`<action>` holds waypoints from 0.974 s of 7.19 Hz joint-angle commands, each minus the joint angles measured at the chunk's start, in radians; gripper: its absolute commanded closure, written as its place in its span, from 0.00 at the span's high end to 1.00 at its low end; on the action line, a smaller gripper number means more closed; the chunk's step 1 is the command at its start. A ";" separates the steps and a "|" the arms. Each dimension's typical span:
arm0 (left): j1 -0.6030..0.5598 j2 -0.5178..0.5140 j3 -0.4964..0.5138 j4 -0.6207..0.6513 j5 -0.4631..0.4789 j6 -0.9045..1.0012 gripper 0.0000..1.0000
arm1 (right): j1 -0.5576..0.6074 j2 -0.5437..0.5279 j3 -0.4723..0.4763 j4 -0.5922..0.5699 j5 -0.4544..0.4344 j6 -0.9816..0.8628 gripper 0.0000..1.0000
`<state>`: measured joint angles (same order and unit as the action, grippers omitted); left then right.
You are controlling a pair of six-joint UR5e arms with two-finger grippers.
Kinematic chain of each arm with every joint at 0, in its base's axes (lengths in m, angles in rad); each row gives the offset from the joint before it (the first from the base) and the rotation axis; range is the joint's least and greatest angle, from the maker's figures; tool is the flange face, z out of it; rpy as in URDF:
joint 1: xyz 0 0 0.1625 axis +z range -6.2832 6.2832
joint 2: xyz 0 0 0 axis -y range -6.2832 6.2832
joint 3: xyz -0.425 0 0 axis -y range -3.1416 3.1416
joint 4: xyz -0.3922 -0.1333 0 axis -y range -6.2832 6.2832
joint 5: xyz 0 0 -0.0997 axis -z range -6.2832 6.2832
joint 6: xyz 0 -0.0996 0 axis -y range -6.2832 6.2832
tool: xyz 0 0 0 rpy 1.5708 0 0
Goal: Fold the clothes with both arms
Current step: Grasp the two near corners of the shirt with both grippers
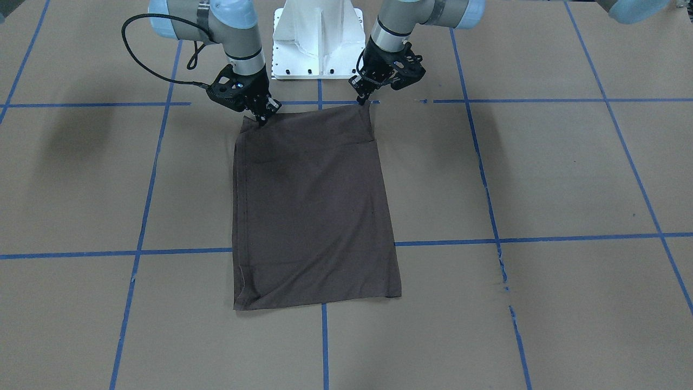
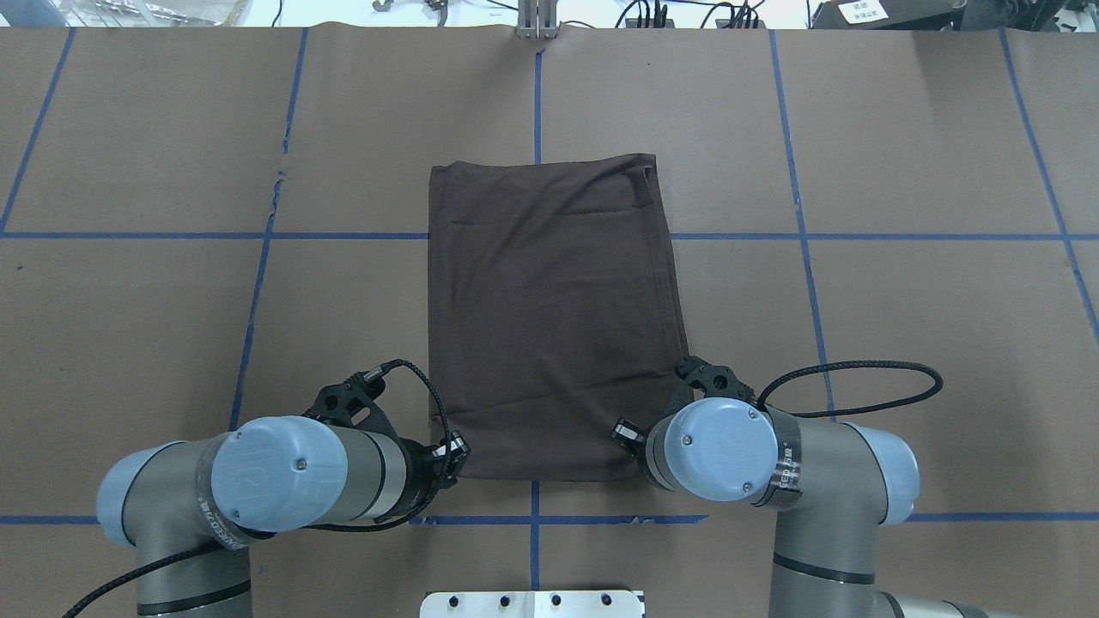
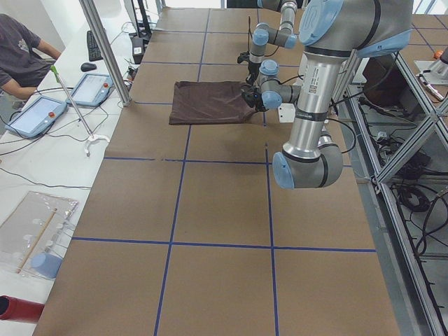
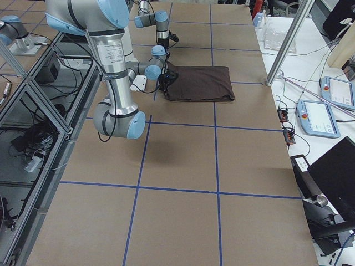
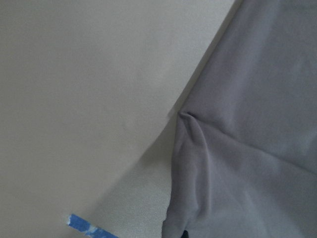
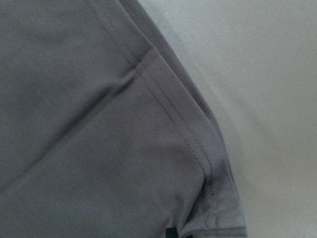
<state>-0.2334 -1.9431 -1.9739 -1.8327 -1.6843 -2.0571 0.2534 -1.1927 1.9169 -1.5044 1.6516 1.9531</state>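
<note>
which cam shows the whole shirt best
The front-facing view: the T-shirt shows as a full rectangle. Overhead, the left arm and right arm cover its near corners. The side views show it small; each wrist view shows only a corner.

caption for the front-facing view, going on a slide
Left pincer and right pincer pinch the two base-side corners of a folded dark T-shirt on the blue-taped table.

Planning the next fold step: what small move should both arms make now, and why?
Probably lift both together: the left gripper and right gripper each seem pinched on a robot-side corner of the T-shirt, which lies as a flat rectangle.
</note>
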 commanded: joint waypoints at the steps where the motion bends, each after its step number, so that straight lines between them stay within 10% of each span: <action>1: -0.001 0.001 -0.011 0.001 -0.002 0.000 0.00 | 0.009 0.015 0.022 0.001 -0.001 0.048 0.00; 7: 0.100 0.033 -0.253 0.180 0.000 0.026 0.00 | -0.023 -0.062 0.195 0.003 0.108 0.076 0.00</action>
<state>-0.1645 -1.9138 -2.1685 -1.7005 -1.6844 -2.0316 0.2396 -1.2395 2.0778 -1.5030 1.7255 2.0305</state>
